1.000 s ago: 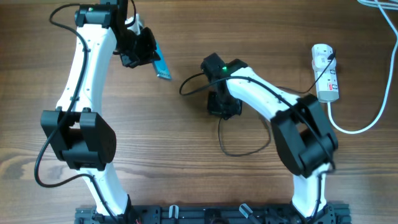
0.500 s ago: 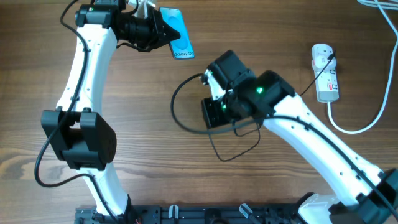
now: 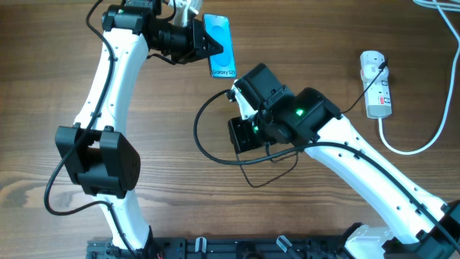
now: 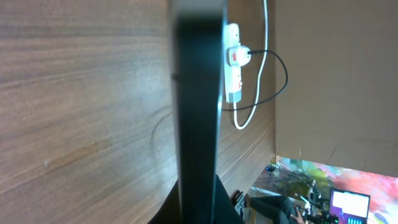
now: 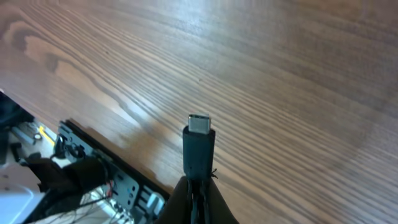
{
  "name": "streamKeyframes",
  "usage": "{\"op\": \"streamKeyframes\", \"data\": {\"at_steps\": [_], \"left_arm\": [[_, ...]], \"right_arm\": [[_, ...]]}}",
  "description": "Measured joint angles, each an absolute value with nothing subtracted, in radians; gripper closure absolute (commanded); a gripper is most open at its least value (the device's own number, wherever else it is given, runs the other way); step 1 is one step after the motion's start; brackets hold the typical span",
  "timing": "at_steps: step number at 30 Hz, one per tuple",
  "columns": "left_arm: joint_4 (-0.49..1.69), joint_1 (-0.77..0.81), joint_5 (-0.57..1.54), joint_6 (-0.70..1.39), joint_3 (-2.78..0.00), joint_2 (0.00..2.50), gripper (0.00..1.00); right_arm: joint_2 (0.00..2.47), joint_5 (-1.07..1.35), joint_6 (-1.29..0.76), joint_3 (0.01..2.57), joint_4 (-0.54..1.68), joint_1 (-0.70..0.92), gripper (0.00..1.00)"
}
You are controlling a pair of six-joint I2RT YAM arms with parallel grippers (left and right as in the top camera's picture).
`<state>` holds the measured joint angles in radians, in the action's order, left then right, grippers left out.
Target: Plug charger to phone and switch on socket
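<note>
The phone point(image 3: 220, 44), teal screen lit and "Galaxy" strip at its lower end, is held off the table by my left gripper point(image 3: 198, 42), which is shut on its left end. In the left wrist view the phone point(image 4: 199, 106) shows edge-on as a dark upright bar between the jaws point(image 4: 199, 208). My right gripper point(image 3: 243, 134) is below and to the right of the phone, shut on the charger's black plug point(image 5: 199, 146), metal tip up. The thin black cable point(image 3: 198, 137) loops on the table and runs to the white socket point(image 3: 376, 85) at the far right.
The socket's white lead point(image 3: 424, 144) curves along the right edge and up to the far corner. The socket also shows in the left wrist view point(image 4: 232, 68). A black mounting rail point(image 3: 237, 248) runs along the table's front edge, also visible in the right wrist view point(image 5: 106, 180).
My left gripper has carried the phone right and turned its screen up. The right arm has swung round and lifted the plug, dragging the cable loop leftward.
</note>
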<state>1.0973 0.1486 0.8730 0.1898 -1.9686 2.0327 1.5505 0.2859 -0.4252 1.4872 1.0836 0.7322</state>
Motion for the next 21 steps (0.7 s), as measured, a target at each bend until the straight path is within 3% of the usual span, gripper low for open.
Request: {"op": "streamKeyframes", "data": {"at_steps": [21], "left_arm": [[1.164, 0.151, 0.975, 0.086, -1.969, 2.033, 0.96]], "right_arm": [[1.549, 0.257, -0.490, 1.487, 1.047, 0.732, 0.96]]}}
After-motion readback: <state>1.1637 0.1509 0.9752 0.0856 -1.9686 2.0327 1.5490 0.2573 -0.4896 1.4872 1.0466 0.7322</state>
